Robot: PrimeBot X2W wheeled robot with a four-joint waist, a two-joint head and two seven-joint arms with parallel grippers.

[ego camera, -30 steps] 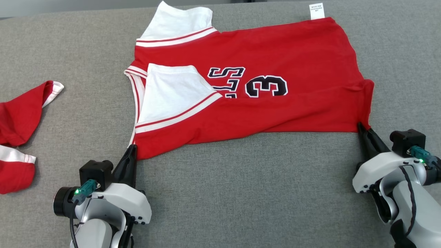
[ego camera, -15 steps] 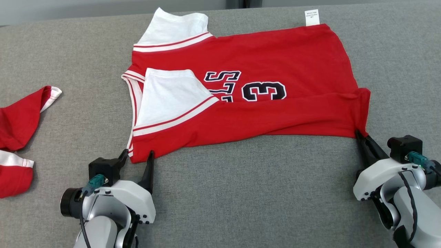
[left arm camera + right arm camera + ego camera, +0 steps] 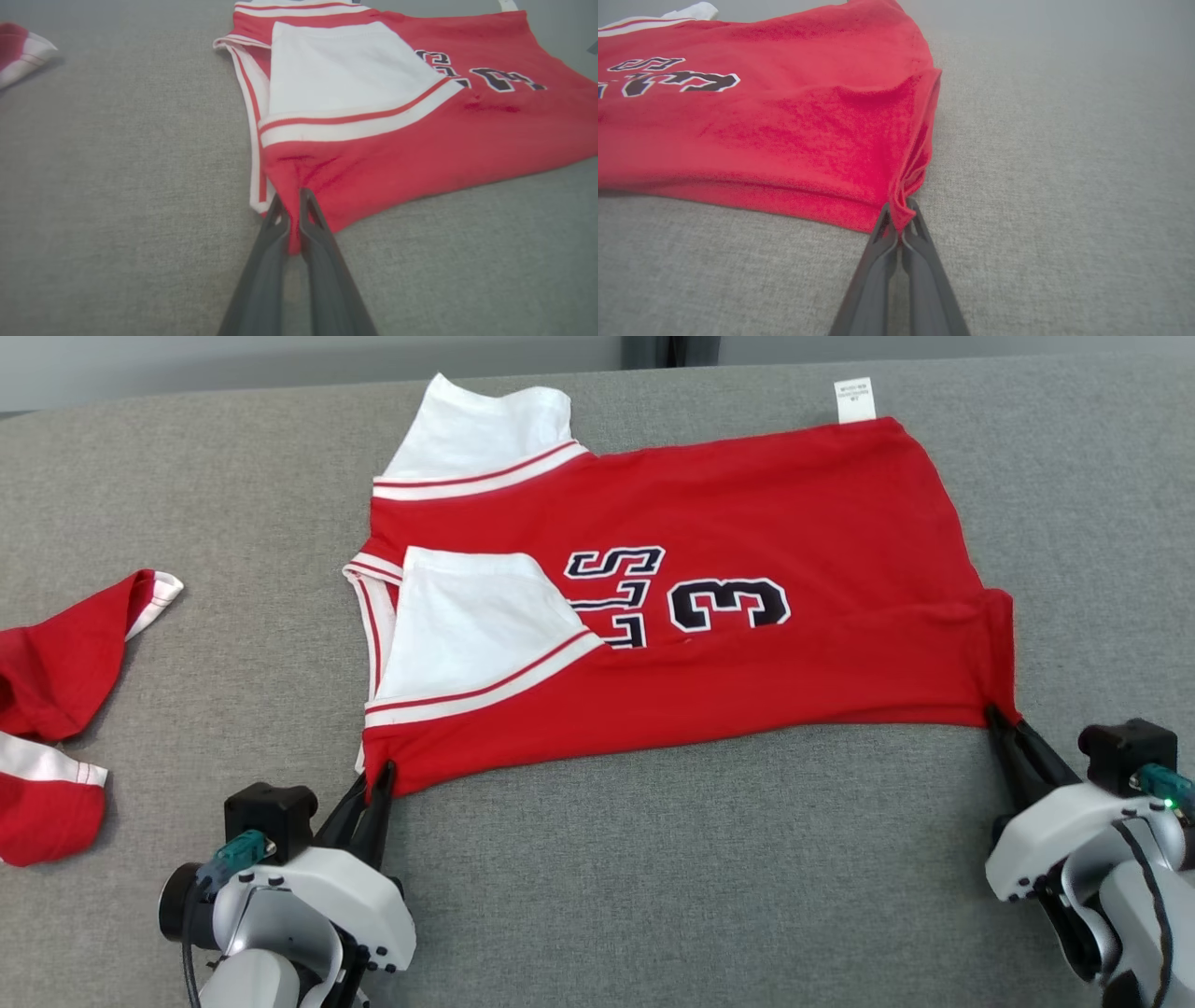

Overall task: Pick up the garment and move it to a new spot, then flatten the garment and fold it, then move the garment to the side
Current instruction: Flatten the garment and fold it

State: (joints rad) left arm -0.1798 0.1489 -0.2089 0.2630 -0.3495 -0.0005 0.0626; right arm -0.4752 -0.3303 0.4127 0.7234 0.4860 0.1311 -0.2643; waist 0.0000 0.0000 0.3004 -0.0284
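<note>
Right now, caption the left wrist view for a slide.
Left end effector pinching the red jersey at its near corner.

Beyond the left gripper (image 3: 375, 777), a folded white sleeve (image 3: 467, 616) hides part of the lettering (image 3: 616, 588) on the garment (image 3: 794, 523); far left of that gripper, a red-and-white cloth (image 3: 56, 653) runs off-frame.

There are 2 red cloth things: 1 red shirt (image 3: 747, 523) in the middle and 1 crumpled red cloth (image 3: 56, 644) on the left. The red shirt has 2 white sleeves, 1 upper sleeve (image 3: 476, 415) and 1 lower sleeve (image 3: 467, 616). It also has 1 white tag (image 3: 856, 399) and 1 big number 3 (image 3: 730, 604). There are 2 grippers, 1 left gripper (image 3: 378, 775) and 1 right gripper (image 3: 994, 714). Each has 2 dark fingers (image 3: 261, 280), so 4 fingers. Each gripper pinches 1 shirt corner, so 2 corners. There is 1 grey table (image 3: 653, 877).
</note>
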